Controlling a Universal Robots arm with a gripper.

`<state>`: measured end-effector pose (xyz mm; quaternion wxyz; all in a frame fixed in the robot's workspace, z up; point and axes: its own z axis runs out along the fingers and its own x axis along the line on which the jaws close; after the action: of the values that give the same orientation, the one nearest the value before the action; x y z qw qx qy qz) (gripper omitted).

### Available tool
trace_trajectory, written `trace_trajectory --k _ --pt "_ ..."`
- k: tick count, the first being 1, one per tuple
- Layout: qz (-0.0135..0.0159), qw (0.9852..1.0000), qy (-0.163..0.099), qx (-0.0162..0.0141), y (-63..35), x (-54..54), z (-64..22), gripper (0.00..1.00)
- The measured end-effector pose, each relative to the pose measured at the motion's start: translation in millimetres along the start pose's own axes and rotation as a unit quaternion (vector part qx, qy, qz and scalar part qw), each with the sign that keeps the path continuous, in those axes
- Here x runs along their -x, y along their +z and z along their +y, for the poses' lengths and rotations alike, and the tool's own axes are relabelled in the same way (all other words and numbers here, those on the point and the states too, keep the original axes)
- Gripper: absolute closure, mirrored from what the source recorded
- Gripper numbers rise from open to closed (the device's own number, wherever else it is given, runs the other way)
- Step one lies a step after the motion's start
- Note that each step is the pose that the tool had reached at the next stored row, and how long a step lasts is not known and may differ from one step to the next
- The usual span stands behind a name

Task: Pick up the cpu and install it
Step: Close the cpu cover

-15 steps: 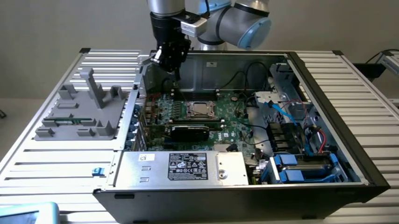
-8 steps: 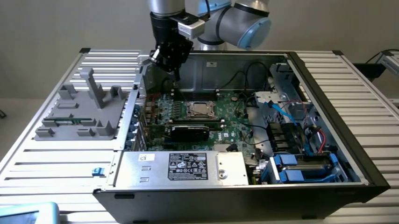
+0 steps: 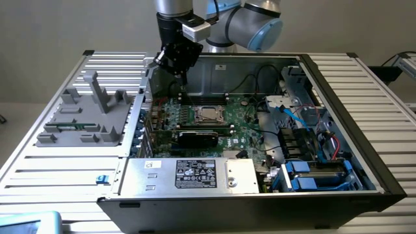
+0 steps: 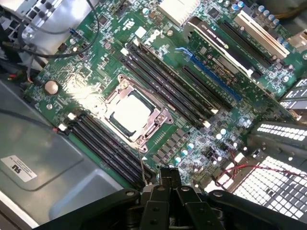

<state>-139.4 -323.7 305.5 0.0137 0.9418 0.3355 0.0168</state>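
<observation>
Surface: slatted metal table (image 3: 364,73) carrying an open computer case (image 3: 260,209); pale wall behind.
Case contents: green motherboard (image 3: 244,124) lying flat, power supply (image 3: 188,175) with a white label along the near edge, blue drive bays at the exterior view's right.
Beside the case: grey plastic fixture (image 3: 85,122) on the table, at the exterior view's left.
Cpu (image 3: 208,114): silver top up, seated flat in the socket frame (image 4: 158,122) on the motherboard, between banks of black memory slots (image 4: 158,76).
Gripper (image 3: 184,73): raised over the rear of the case, well apart from the cpu.
Fingers (image 4: 165,178): pressed together, nothing between them.
</observation>
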Motion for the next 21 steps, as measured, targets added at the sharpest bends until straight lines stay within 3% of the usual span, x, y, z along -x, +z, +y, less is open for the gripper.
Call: trace_trajectory --k 5,10,16,21 --pt "-0.0014 0.9992 0.039 0.0009 0.1 0.0 0.0 0.89" --pt "-0.0028 0.9971 0.076 0.0017 0.1 0.0 0.0 0.89" --pt "-0.0045 0.9927 0.121 0.0027 0.1 0.0 0.0 0.89" --pt "-0.0058 0.9876 0.157 0.0035 0.1 0.0 0.0 0.89"
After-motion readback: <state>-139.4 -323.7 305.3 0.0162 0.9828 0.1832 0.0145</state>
